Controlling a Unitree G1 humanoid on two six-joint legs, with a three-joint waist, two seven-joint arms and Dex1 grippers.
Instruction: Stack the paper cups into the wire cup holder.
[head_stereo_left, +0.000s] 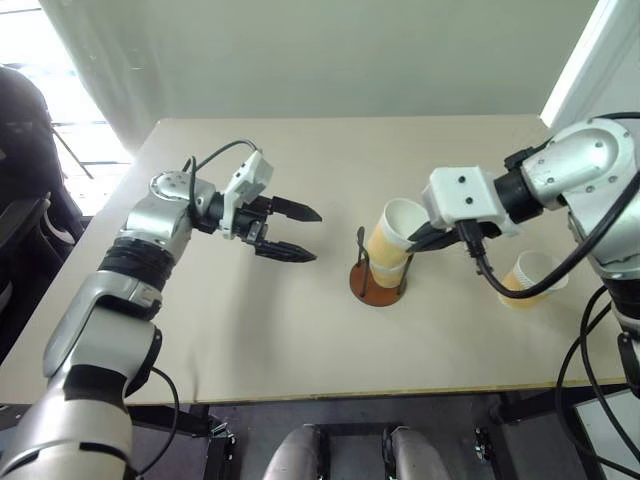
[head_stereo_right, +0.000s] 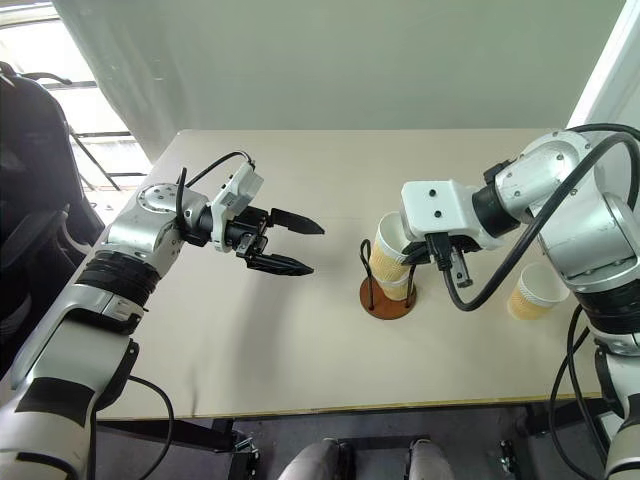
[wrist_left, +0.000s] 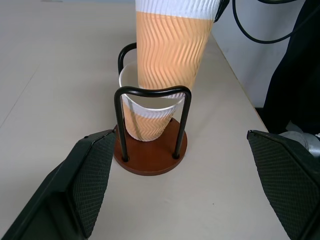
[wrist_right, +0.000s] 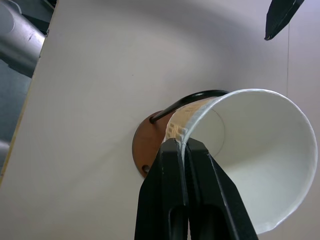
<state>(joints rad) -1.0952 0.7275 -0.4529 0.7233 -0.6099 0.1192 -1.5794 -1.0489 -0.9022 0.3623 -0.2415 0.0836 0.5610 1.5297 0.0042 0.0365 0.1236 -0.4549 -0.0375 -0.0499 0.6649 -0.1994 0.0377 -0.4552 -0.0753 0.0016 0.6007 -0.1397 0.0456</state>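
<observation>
Light and easily crushed, the upper paper cup (wrist_right: 250, 165) is best taken at its rim wall, where the right gripper (wrist_right: 186, 150) has its jaws clamped, while the left gripper (head_stereo_left: 295, 232) has its jaws apart.

Upper paper cup (wrist_left: 172, 50): tan-orange w/ zigzag ribbing, white band at rim, plain white inside. Lower cup (wrist_left: 145, 122) in holder: same tan zigzag, white top. Third cup (head_stereo_left: 530, 280): tan outside, white inside. Wire cup holder (wrist_left: 150, 155): rust-brown disc base, black wire loops. Table (head_stereo_left: 250, 330): plain beige. Gripper fingers (wrist_left: 92, 175): black, fine mesh-textured pads.
</observation>
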